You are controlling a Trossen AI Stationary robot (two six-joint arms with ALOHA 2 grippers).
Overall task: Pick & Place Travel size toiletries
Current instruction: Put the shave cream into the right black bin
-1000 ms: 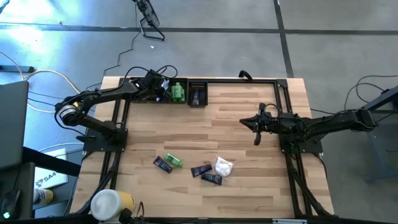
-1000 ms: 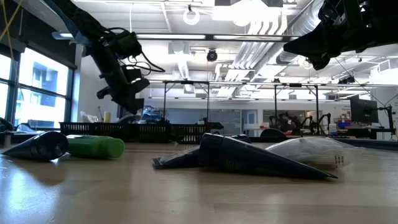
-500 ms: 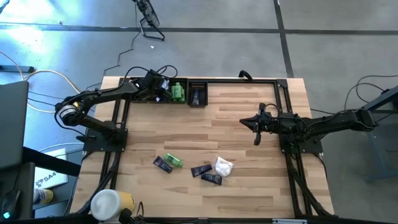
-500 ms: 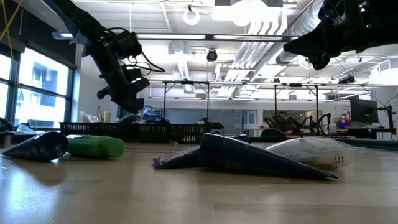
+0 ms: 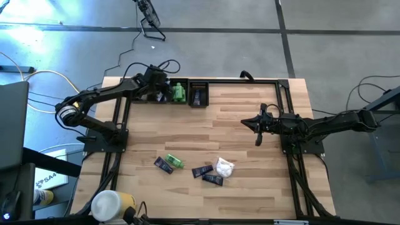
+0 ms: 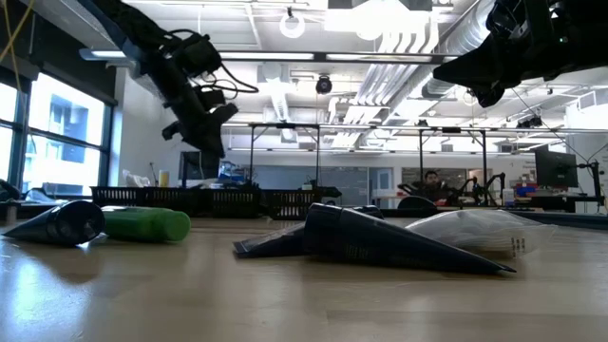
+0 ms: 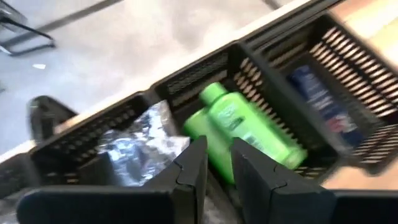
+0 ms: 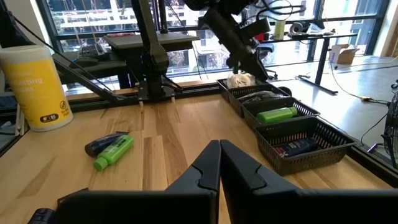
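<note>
My left gripper [image 5: 160, 88] [image 7: 219, 165] hovers open by a narrow gap over a row of black baskets [image 5: 199, 85] at the table's far edge. It holds nothing. The baskets contain a white wrapped packet [image 7: 137, 146], two green bottles [image 7: 249, 127] [image 5: 180, 92] and a dark sachet [image 7: 323, 99] [image 5: 198, 95]. On the near half of the table lie a green bottle [image 5: 175, 162] beside a dark sachet [image 5: 163, 165], two more dark sachets [image 5: 202, 170] [image 5: 213, 180] and a white packet [image 5: 224, 166]. My right gripper [image 5: 257, 129] [image 8: 219, 149] waits shut above the table's right middle.
A large white-and-yellow cylinder [image 5: 112, 203] [image 8: 36, 87] stands at the near left corner. Black frame rails [image 5: 119, 125] run along the table's left, right and far sides. Bare wood [image 5: 206, 128] lies between the baskets and the loose items. A person [image 6: 432, 180] shows far behind the table.
My left gripper has risen from just above the baskets and drawn slightly toward the far side. The right arm and the items on the table have kept still.
</note>
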